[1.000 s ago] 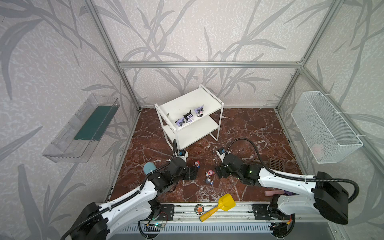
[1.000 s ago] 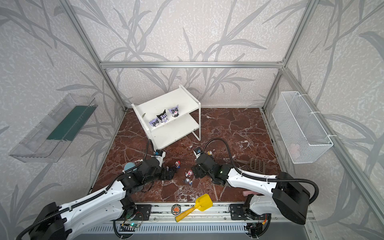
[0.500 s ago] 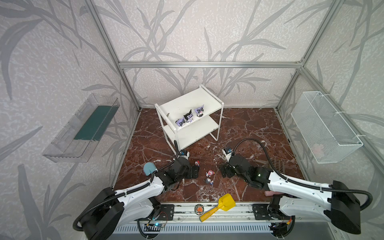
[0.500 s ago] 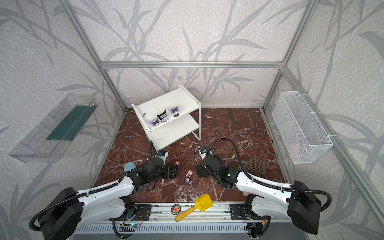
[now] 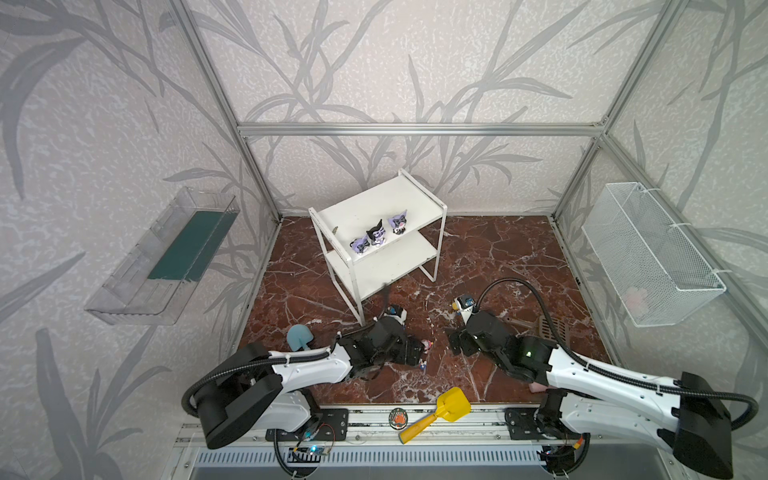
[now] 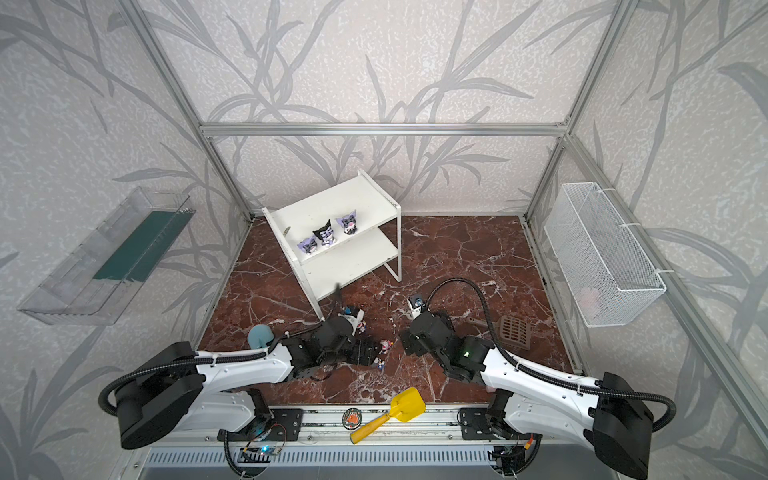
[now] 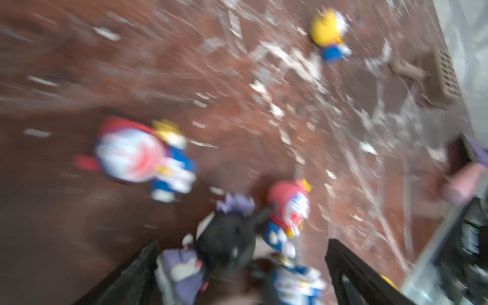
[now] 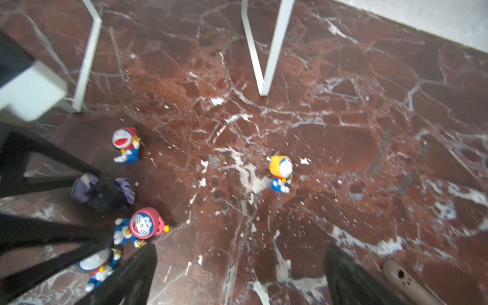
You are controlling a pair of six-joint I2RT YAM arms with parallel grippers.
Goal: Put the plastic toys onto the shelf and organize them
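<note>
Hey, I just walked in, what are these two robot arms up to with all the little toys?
They are putting plastic toys onto the white shelf. Three purple-and-black figurines stand on its top tier; five other toys are on the marble floor. The left arm has its open jaws either side of the black-and-purple figurine, not yet closed. The right arm has its jaws open and empty, above the floor near the yellow-headed toy.

White shelf (image 5: 374, 203); 3 purple-black toys (image 5: 377, 235) (white-veined red marble floor (image 5: 498, 257)).
</note>
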